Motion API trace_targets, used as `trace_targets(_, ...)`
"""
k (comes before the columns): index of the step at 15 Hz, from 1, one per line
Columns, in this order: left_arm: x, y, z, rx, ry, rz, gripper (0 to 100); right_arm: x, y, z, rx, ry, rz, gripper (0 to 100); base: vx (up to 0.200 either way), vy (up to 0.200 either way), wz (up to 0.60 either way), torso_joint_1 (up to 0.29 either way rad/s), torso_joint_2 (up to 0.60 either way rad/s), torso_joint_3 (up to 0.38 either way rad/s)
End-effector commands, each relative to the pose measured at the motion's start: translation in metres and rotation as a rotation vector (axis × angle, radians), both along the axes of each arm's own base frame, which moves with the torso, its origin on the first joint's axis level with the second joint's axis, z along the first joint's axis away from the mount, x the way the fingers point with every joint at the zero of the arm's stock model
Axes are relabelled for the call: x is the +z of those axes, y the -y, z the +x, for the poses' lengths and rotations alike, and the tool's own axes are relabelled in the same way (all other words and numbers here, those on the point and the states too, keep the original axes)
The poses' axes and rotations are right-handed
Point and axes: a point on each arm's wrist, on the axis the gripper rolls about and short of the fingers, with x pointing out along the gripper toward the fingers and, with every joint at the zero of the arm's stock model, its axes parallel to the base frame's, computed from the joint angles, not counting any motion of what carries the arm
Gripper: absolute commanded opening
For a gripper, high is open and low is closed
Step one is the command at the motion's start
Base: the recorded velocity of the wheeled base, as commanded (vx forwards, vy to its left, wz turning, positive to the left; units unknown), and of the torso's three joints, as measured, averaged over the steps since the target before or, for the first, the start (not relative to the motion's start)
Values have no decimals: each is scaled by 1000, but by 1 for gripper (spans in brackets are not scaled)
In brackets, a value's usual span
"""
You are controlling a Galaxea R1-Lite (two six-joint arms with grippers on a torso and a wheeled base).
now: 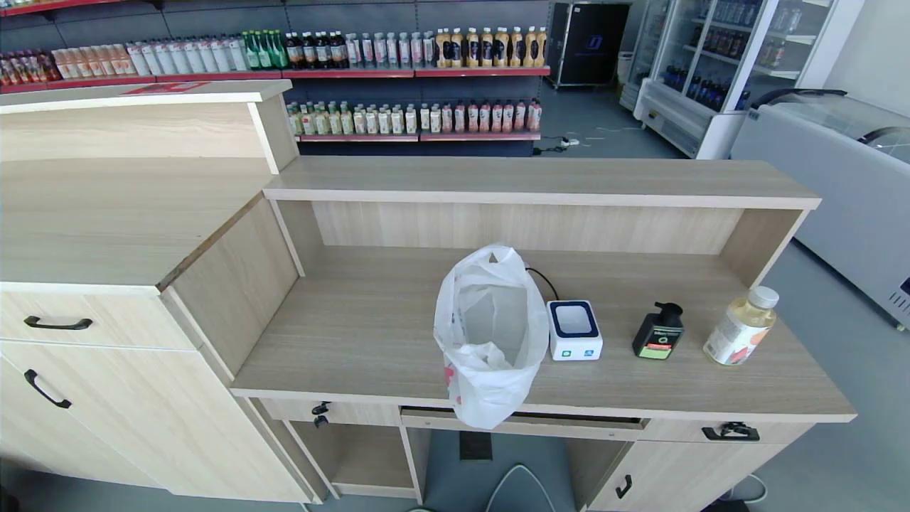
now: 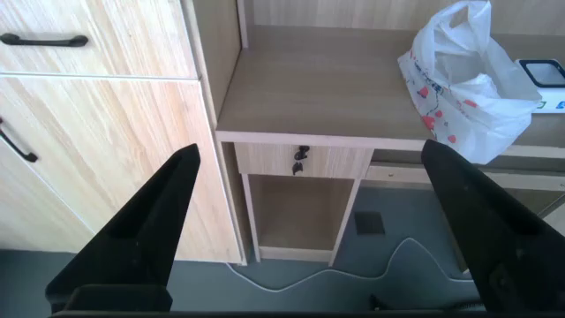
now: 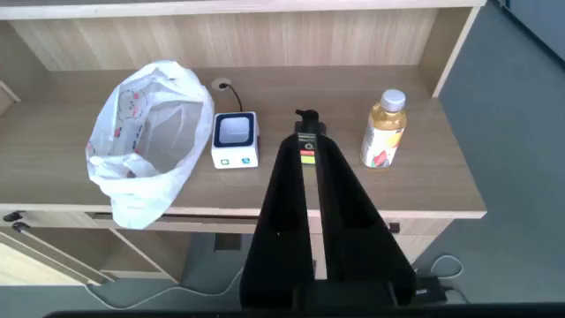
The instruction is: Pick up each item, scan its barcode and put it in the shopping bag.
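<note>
Here the white bag [image 1: 487,334] stands open at the centre of the head frame, by the front edge of the bench [image 1: 355,334]. The scanner [image 1: 574,328] is just beside it on the right, then a black pump bottle [image 1: 659,331] and a juice bottle [image 1: 741,327] farther right. The left claw [image 2: 311,148] is released, fingers spread wide and grasping nothing, while the right claw [image 3: 309,163] is clenched on nothing, raised above the bench front before the pump bottle.

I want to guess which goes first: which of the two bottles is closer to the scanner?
The black pump bottle, next to the scanner; the white-capped yellow bottle stands farther off, beyond it.
</note>
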Motion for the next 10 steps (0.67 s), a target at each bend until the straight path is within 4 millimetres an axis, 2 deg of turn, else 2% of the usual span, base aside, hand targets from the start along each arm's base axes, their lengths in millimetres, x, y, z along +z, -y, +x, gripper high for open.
trace_targets(1,0,0,0,0,0,0,100,5,17,112,27,-114,-44,100,0,0,0,0,0,0)
trace_targets(4,0,0,0,0,0,0,100,-29,41,175,114,-92,-161,100,0,0,0,0,0,0)
trace_targets(6,0,0,0,0,0,0,100,-58,54,209,218,-90,-237,100,0,0,0,0,0,0)
trace_targets(10,0,0,0,0,0,0,100,-115,72,239,347,-195,-315,100,0,0,0,0,0,0)
